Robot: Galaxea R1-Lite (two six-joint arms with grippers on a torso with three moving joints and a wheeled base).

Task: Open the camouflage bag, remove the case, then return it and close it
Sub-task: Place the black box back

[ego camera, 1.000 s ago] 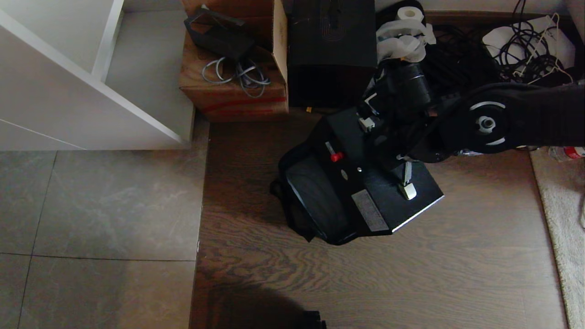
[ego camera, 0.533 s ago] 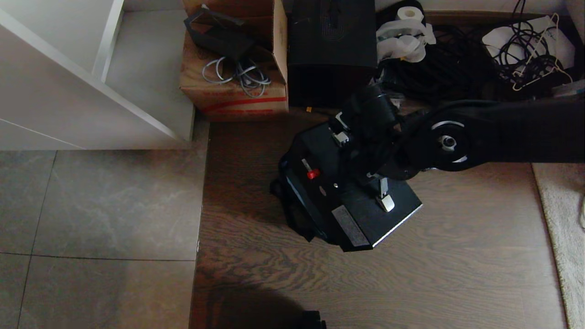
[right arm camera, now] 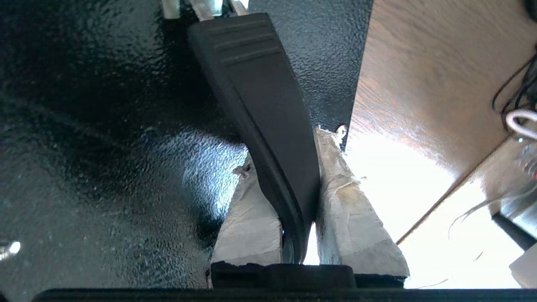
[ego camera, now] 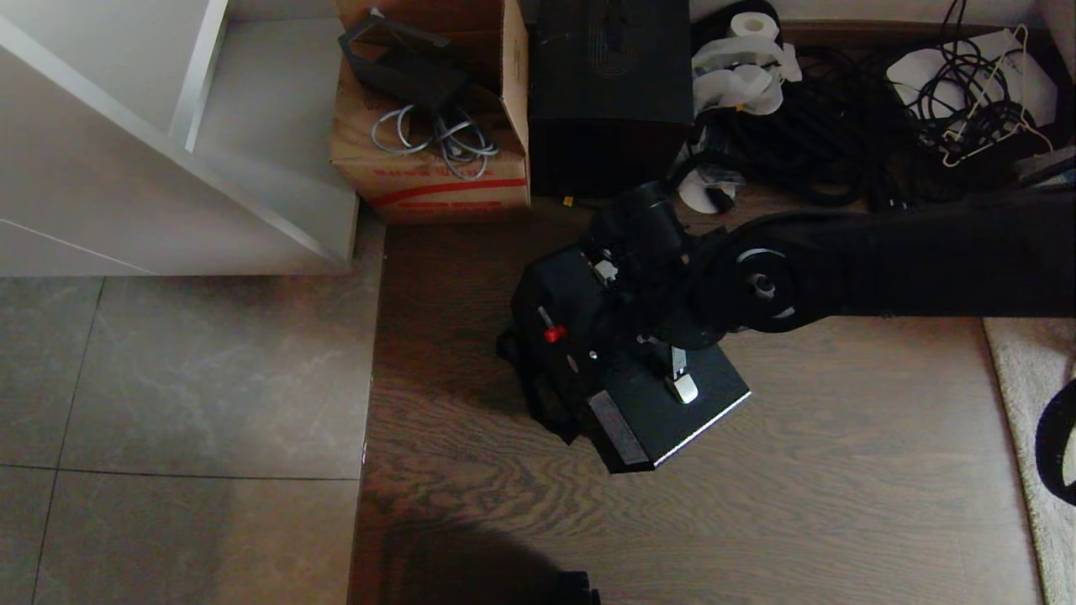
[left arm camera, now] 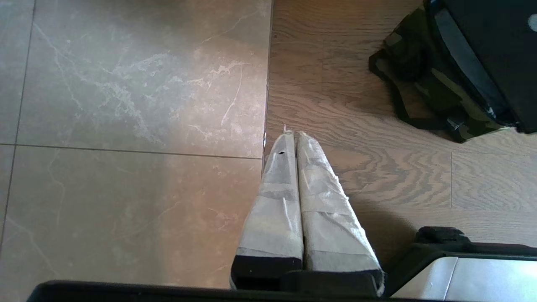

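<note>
While your right gripper [right arm camera: 289,176] pinches the handle [right arm camera: 260,105] of the case [ego camera: 639,378], it hangs tilted over the camouflage bag [left arm camera: 423,92]. Your left gripper [left arm camera: 292,136] is pressed together, empty, above the floor [left arm camera: 126,126].

Black right arm [ego camera: 883,269]; end effector fingers [left arm camera: 285,201] white-taped.

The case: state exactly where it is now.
Head view, centre: the case hangs by its handle from the right gripper, over the camouflage bag on the wood floor.
</note>
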